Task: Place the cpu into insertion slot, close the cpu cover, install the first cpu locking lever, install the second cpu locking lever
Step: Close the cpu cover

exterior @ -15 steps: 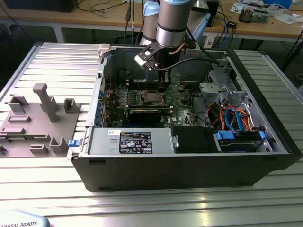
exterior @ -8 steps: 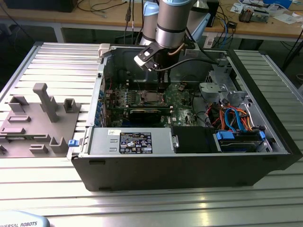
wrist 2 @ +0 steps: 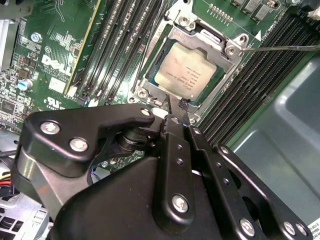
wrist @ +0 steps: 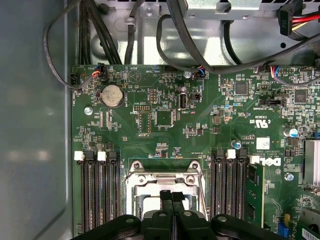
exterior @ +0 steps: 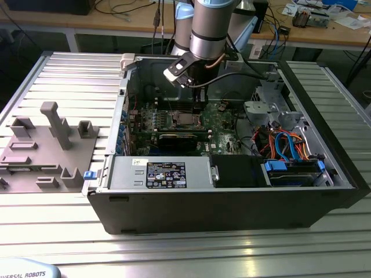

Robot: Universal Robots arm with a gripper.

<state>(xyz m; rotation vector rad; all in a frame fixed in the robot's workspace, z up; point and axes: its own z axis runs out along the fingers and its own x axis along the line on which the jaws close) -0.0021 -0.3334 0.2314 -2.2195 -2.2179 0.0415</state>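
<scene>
One narrow pincer (wrist 2: 177, 106), fingers together and empty, has its tips at the cpu cover (wrist 2: 155, 57) edge. The cpu (wrist 2: 185, 75) lies in the insertion slot (wrist 2: 210, 34) under that flat-lying cover. Rightward, a thin locking lever (wrist 2: 280, 48) sticks out, unhooked I judge: lever work, needing steady, well-aimed pushing.

The arm (exterior: 207, 23) is a round silvery-grey tube with a dark band near its lower end, and pale blue joint covers (exterior: 184, 14) sit behind it. A small white-and-black box (exterior: 178, 72) is fixed at the wrist, and a black cable (exterior: 246, 74) loops out beside it. In the second wrist view the gripper (wrist 2: 178, 106) is matte black, with broad rounded links (wrist 2: 85, 135), silver socket-head screws (wrist 2: 180, 202) at the pivots and two slim flat fingers (wrist 2: 175, 145) dotted with small round holes
</scene>
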